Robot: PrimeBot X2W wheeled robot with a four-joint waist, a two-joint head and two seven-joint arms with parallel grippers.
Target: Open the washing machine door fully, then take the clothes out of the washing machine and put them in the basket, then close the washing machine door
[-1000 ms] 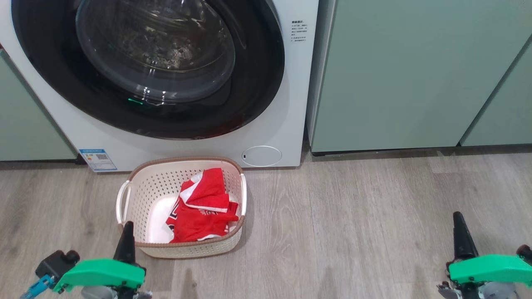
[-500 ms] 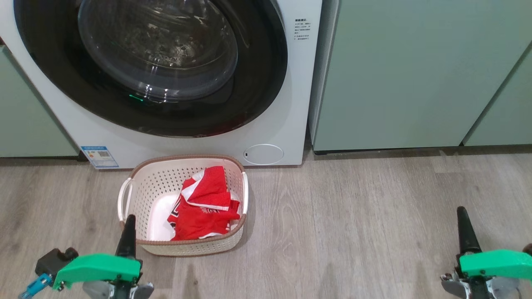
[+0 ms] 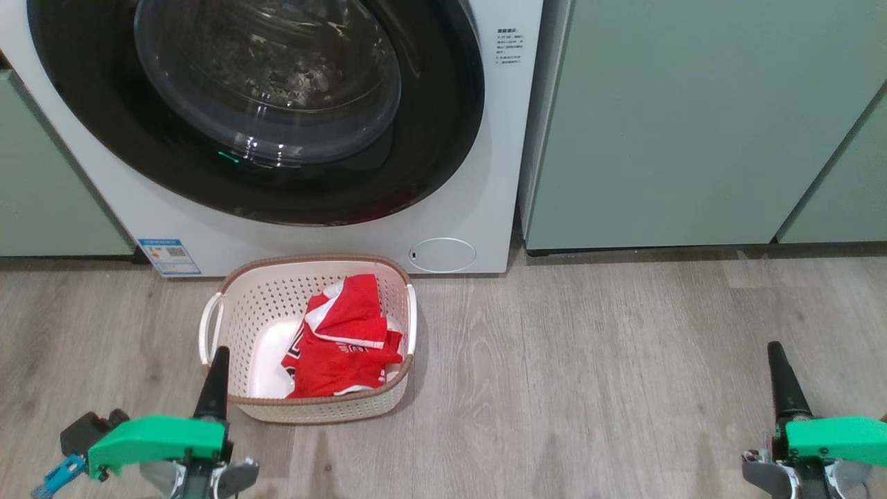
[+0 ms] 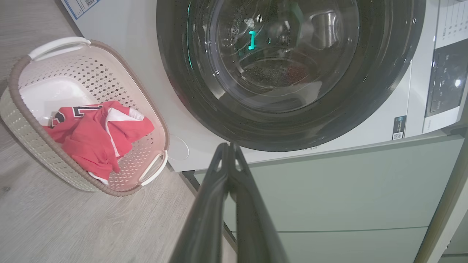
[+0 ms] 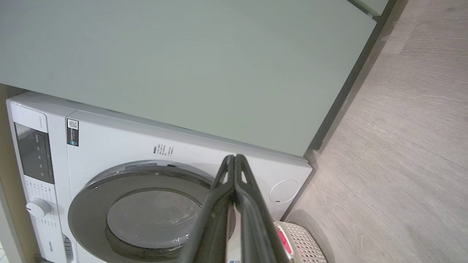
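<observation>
The washing machine (image 3: 485, 173) fills the upper left of the head view, and its black-rimmed door (image 3: 443, 138) lies flat against the front. On the wood floor in front stands the cream basket (image 3: 256, 312) with the red clothes (image 3: 343, 343) heaped in its right half. My left gripper (image 3: 218, 360) is shut and empty, low at the lower left, just off the basket's near left corner. At the lower right my right gripper (image 3: 776, 357) is shut too, over bare floor. In the left wrist view the door (image 4: 384, 73), basket (image 4: 22, 120) and clothes (image 4: 91, 135) also show.
Pale green cabinets (image 3: 693, 125) stand right of the washer and another (image 3: 41, 187) to its left. Grey wood floor (image 3: 589, 381) stretches between the two grippers. The small round flap (image 3: 441, 254) and blue label (image 3: 168, 255) mark the washer's base.
The whole head view has drifted slightly, so the camera moved. Both grippers sit a little higher in the frame and stay shut. Basket, clothes and door are as before.
</observation>
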